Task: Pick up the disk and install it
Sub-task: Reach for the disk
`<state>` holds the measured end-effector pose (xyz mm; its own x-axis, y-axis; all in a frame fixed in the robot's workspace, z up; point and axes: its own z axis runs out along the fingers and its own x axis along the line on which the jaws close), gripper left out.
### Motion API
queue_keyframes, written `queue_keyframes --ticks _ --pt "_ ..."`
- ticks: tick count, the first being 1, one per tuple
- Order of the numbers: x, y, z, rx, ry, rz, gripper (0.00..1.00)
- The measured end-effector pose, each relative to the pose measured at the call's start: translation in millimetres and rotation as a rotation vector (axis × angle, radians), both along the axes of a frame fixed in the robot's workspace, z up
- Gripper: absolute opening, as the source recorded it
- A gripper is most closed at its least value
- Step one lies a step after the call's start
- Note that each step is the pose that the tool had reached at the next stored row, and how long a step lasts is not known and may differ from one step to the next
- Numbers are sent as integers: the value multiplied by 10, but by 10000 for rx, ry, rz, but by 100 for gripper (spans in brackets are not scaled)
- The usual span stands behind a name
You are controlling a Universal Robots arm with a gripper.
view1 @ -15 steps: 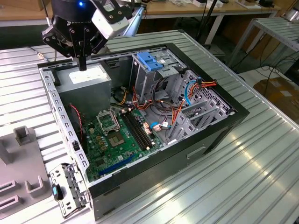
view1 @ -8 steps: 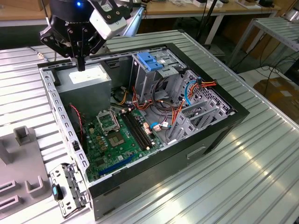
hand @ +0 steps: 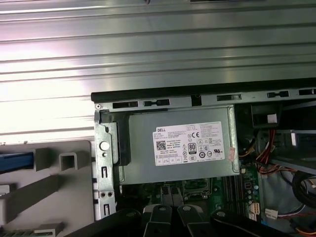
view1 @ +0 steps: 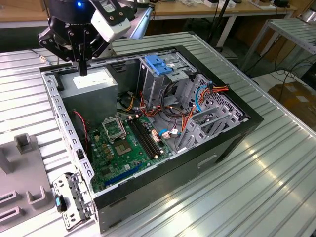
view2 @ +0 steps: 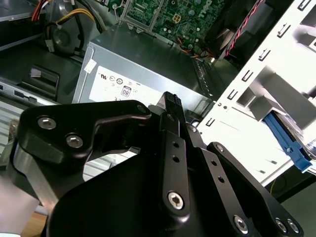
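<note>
1. step in hand, far as i can judge: the very start of the pick. nothing's grabbed and nothing's installed.
2. the gripper (view1: 83,69) hangs over the psu (view1: 91,85) in the back corner of the open case (view1: 163,185), on the exterior view's left. its fingers are pressed together with nothing between them. the second wrist view shows the gripper (view2: 170,98) the same way.
3. the disk (hand: 15,163): all i get of it is a blue strip, which i take for one of its side rails. it sits in the grey fixture (hand: 69,163) on the table (hand: 158,44), outside the case and just past the metal side wall (hand: 103,168). in the second wrist view the disk (view2: 286,140) is a blue strip beyond that wall too. i can't make out the label or metal body, so treat this as a guess.
4. the cage (view1: 153,84) with the blue latch (view1: 157,63) stands inside the case, across from the psu. probably where the disk goes, but that's my read.
5. what the next move calls for, my take: the gripper is well apart from the disk, with the wall between them. it'd have to clear the wall, line up over the fixture and spread the fingers wide enough for the disk before going down. the fixture's blocks sit just beside the disk, so not much slack there.
</note>
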<state>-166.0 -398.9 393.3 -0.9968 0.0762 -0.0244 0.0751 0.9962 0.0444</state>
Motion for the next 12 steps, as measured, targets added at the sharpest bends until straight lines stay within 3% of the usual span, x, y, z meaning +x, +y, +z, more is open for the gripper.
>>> queue_keyframes --ticks 12 --pt "-66 0 0 0 0 0 11"
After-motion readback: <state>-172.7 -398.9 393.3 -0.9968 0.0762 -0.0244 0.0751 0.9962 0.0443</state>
